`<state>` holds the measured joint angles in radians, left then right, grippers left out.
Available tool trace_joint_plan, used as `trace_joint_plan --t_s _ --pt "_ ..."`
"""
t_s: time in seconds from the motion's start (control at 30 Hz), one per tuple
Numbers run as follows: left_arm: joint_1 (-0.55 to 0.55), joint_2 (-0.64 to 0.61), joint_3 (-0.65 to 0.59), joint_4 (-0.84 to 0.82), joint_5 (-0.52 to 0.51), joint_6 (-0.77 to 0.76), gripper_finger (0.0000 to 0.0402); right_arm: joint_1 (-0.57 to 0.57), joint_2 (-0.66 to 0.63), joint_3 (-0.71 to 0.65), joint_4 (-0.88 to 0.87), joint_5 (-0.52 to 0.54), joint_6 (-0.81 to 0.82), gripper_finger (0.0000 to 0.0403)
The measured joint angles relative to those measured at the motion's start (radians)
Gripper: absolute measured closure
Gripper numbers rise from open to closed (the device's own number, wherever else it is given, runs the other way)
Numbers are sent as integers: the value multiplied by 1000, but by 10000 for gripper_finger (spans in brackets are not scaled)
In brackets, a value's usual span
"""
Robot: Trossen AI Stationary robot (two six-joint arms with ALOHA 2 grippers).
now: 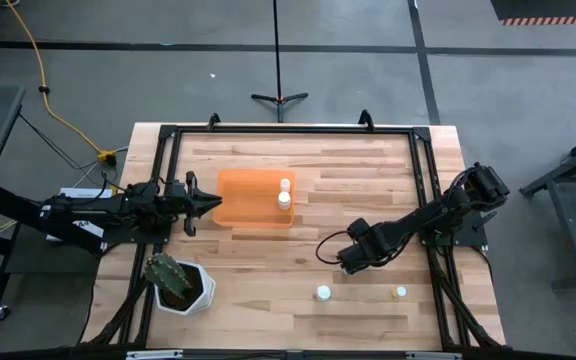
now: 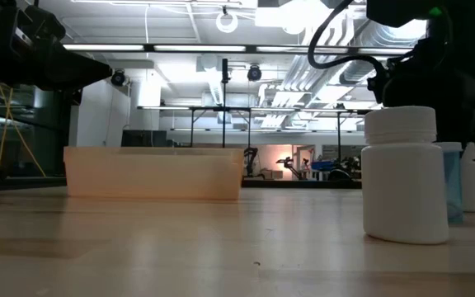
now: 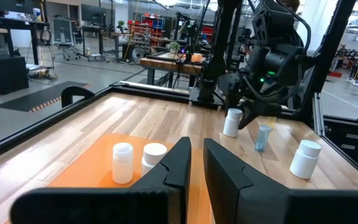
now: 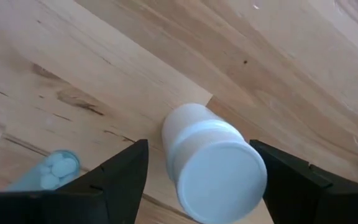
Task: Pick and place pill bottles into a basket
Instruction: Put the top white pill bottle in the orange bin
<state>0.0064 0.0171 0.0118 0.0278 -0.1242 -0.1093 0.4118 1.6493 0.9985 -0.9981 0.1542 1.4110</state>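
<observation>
The orange basket (image 1: 253,212) lies on the table's left half with two white pill bottles (image 1: 285,193) standing in it. My right gripper (image 4: 201,152) points down, open, above a white pill bottle (image 4: 215,168) that stands upright on the table. One finger stands on each side of the bottle, with gaps showing. Two more bottles, one white (image 1: 323,293) and one yellowish (image 1: 400,293), stand near the front edge. My left gripper (image 3: 196,163) is level at the basket's left side, with a narrow gap between its fingers and nothing in it.
A small clear blue vial (image 4: 55,168) with white pills in it stands close beside my right gripper. A white pot with a cactus (image 1: 176,283) sits at the front left. A black frame (image 1: 288,130) runs round the table's edges.
</observation>
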Motion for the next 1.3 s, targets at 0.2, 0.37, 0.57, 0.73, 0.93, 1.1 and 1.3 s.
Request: trace_joint_plan --t_s 0.2,0.37,0.57,0.73,0.93,1.1,1.3 --pt "0 0 0 0 0 0 323 -9 0 0 0 11 0 161" --pt "0 0 0 0 0 0 323 -21 0 1 1 -8 -17 203" --pt "0 0 0 0 0 0 323 -22 0 3 3 -11 -23 234" --pt "0 0 0 0 0 0 323 -46 -1 9 -1 -27 -59 220" --pt "0 0 0 0 0 0 323 -169 -1 128 1 50 -270 236" --pt "0 0 0 0 0 0 323 -298 -2 268 76 165 -539 236" --pt "0 0 0 0 0 0 323 -412 9 385 396 115 -860 226"
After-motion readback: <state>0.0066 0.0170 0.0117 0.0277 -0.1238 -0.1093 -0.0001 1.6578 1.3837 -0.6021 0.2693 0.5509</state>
